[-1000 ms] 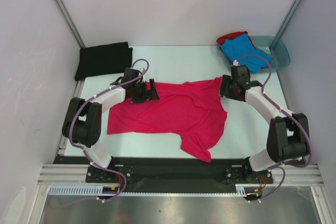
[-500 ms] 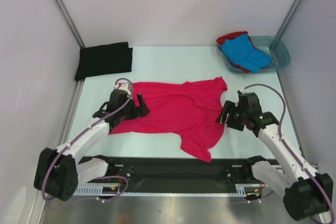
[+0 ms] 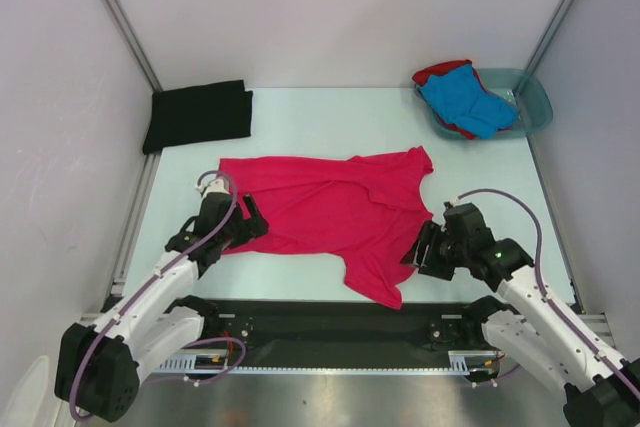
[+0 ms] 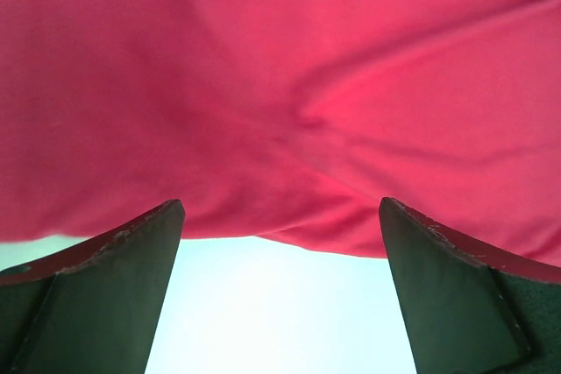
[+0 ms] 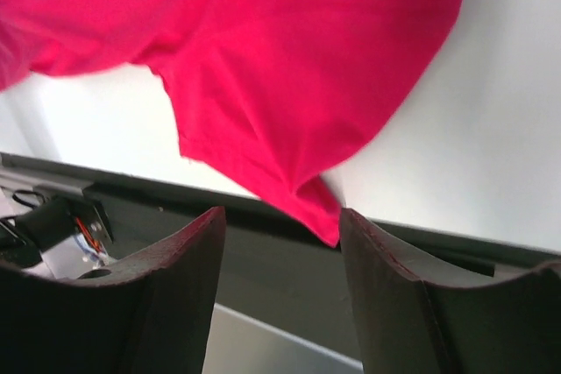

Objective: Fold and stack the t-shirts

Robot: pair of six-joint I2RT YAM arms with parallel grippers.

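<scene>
A magenta-pink t-shirt lies spread across the middle of the table, and one corner of it reaches the black front rail. My left gripper stands open at the shirt's near-left edge; the left wrist view shows the hem just beyond the open fingers, nothing between them. My right gripper is open just right of the shirt's near flap, holding nothing. A folded black t-shirt lies at the back left. A blue t-shirt lies on a red one in the basin.
The translucent teal basin sits at the back right corner. A black rail runs along the table's near edge, with the arm bases on it. White walls enclose the table on three sides.
Both arms have pulled back from the pink shirt's far corners toward the near edge. The left gripper now sits at the near-left hem, the right beside the near flap, its jaws slightly narrower.
</scene>
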